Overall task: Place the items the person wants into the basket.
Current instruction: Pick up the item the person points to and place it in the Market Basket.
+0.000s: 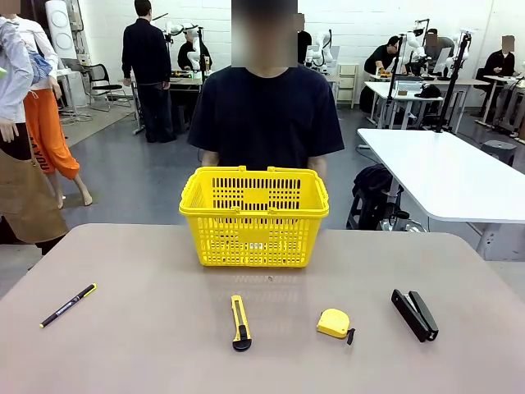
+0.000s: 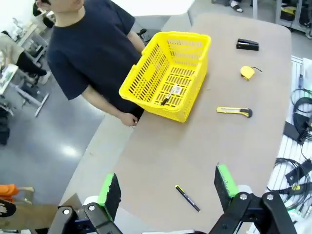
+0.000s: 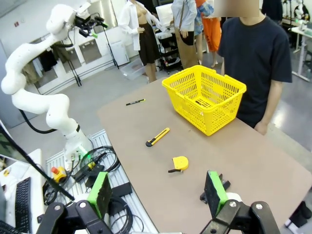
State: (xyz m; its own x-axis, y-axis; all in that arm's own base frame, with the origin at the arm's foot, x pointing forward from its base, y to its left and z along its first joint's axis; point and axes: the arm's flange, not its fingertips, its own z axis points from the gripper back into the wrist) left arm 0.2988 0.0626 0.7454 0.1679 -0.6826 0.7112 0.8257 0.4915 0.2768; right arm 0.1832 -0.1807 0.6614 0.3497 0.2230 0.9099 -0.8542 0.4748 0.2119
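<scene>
The task is judged to be between picks. The marker already lies on the floor of the basket, which stands at the far middle of the bench, just before the person. The knife lies on the bench in front of the basket, and the pen lies well apart at the robot's left; neither has been placed yet. A tape measure and a stapler, right of the knife, are to be left alone. The left tool is held high above the bench, jaws spread wide with nothing between them, and the pen is seen just below it in its own view. The right tool is likewise spread and empty. The person's hand rests at the far bench edge and points at nothing, so the item wanted next cannot be told. If the pen is wanted, a descent over it is called for, with the jaws set across its thin shaft for a low pinch.
</scene>
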